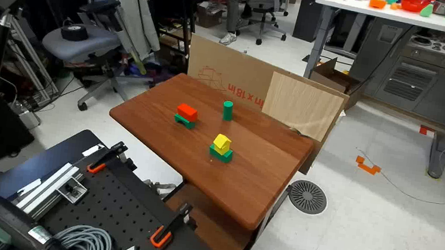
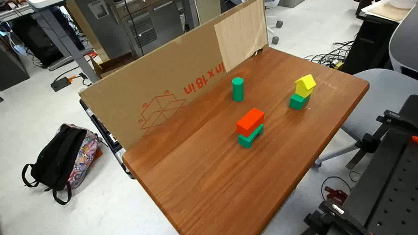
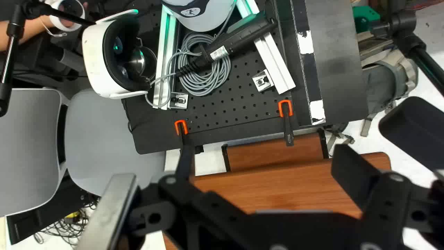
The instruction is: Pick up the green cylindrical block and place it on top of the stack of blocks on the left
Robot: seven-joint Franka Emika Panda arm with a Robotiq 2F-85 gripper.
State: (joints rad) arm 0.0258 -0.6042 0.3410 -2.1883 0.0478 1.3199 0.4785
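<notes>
The green cylindrical block stands upright near the cardboard edge of the table in both exterior views (image 1: 227, 111) (image 2: 238, 89). The stack of blocks is a red-orange block (image 1: 187, 112) resting on a green arch block (image 1: 184, 122); the red-orange block (image 2: 250, 122) and arch (image 2: 250, 137) also show in an exterior view. My gripper (image 3: 264, 161) shows only in the wrist view. Its fingers are wide apart with nothing between them, above the table's edge. No block shows in the wrist view, and the arm is outside both exterior views.
A yellow house-shaped pair of blocks (image 1: 222, 143) sits on a green block (image 1: 221, 154). A cardboard sheet (image 2: 168, 68) stands along the wooden table's (image 2: 202, 192) far edge. A black perforated board (image 3: 239, 86) with orange-tipped clamps (image 3: 285, 108), cable and headset (image 3: 100, 59) lies beside the table.
</notes>
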